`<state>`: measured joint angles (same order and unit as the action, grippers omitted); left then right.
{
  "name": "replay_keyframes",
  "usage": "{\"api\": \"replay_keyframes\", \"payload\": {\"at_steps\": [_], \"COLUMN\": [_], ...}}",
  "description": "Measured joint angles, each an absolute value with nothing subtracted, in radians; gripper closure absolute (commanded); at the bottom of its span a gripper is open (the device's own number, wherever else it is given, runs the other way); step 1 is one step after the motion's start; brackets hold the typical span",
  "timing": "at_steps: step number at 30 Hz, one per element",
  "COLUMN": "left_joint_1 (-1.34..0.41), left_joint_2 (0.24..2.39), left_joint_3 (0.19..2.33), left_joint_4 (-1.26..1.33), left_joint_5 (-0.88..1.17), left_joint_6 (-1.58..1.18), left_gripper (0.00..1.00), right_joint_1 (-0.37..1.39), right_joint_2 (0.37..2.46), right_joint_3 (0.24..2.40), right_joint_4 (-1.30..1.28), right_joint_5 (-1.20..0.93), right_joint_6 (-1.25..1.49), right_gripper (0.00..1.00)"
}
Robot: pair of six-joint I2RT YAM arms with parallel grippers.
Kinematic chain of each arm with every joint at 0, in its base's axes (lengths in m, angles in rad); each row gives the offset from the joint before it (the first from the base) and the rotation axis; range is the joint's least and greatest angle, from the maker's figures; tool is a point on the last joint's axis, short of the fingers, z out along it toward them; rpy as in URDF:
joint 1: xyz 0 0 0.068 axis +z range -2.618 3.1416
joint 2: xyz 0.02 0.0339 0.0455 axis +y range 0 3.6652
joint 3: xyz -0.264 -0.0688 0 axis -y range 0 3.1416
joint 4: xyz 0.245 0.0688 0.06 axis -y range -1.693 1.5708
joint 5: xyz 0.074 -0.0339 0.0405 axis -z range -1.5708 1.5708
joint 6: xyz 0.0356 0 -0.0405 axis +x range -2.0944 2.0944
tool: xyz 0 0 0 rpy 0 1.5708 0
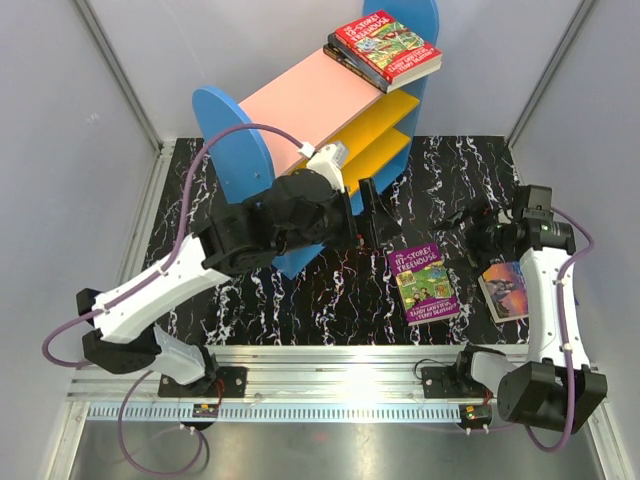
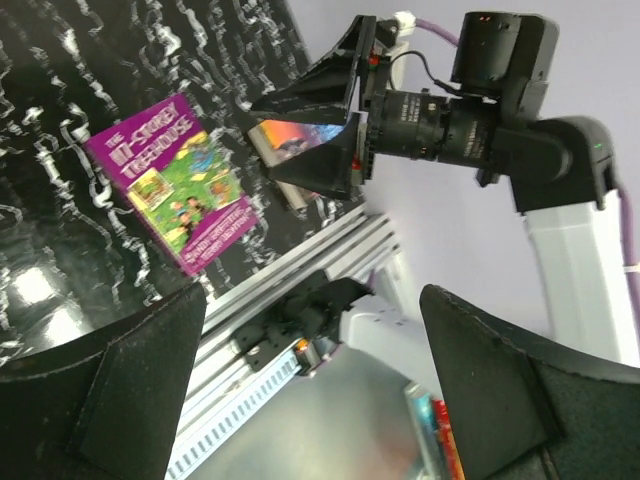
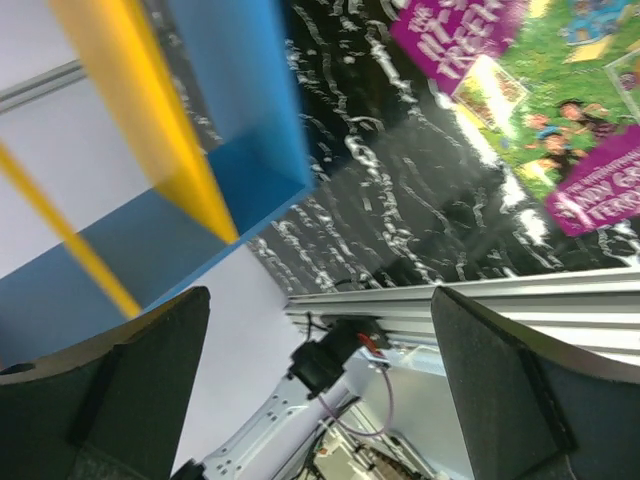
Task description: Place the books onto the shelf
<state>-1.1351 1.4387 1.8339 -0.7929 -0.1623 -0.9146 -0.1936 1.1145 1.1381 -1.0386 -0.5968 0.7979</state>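
Because two paperbacks lie flat on the table [image 1: 250,300] on the near side of the shelf [image 1: 310,95], the task reads as about half done. Nearest, in front of the shelf's right end, is the purple Treehouse book [image 1: 422,285], face up. Just to its right, further from the shelf, a second book [image 1: 503,290] with an orange and violet cover lies partly under the right arm, its title too small to read. Both await lifting. Neither hand has anything: the right gripper [image 3: 320,292] hovers with its fingers spread wide above the table, right of the shelf, and the left gripper [image 2: 312,295] hangs equally released just in front of the shelf's lower boards. Further back, on the far right end of the shelf's pink top, the red Treehouse book [image 1: 385,45] lies on a dark book [image 1: 352,68], so those two count as placed. What shows of the yellow boards holds no book.
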Motion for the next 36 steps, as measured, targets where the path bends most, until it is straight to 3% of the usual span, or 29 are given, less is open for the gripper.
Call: {"api": "replay_keyframes", "payload": {"at_steps": [6, 16, 26, 36], "left_joint_1": [-1.198, -1.236, -1.224, -1.162], "left_joint_2": [1.559, 1.821, 1.89, 2.013], "left_joint_3": [1.853, 1.587, 1.533, 1.47], "left_joint_4": [-0.878, -0.855, -0.611, -0.467], "left_joint_5": [-0.196, -0.131, 0.0, 0.099], "left_joint_6": [-0.851, -0.811, -0.82, -0.838], "left_gripper": [0.05, 0.04, 0.04, 0.05], "right_joint_1": [-0.194, -0.194, -0.199, -0.199], "right_joint_2": [1.108, 1.156, 1.439, 1.538], "right_joint_3": [1.071, 0.955, 0.956, 0.931], "right_joint_4": [-1.057, -1.03, -0.902, -0.789], "right_joint_5": [-0.53, -0.394, -0.272, -0.254], "right_joint_6": [0.736, 0.664, 0.582, 0.545], "right_gripper": [0.0, 0.0, 0.0, 0.02]}}
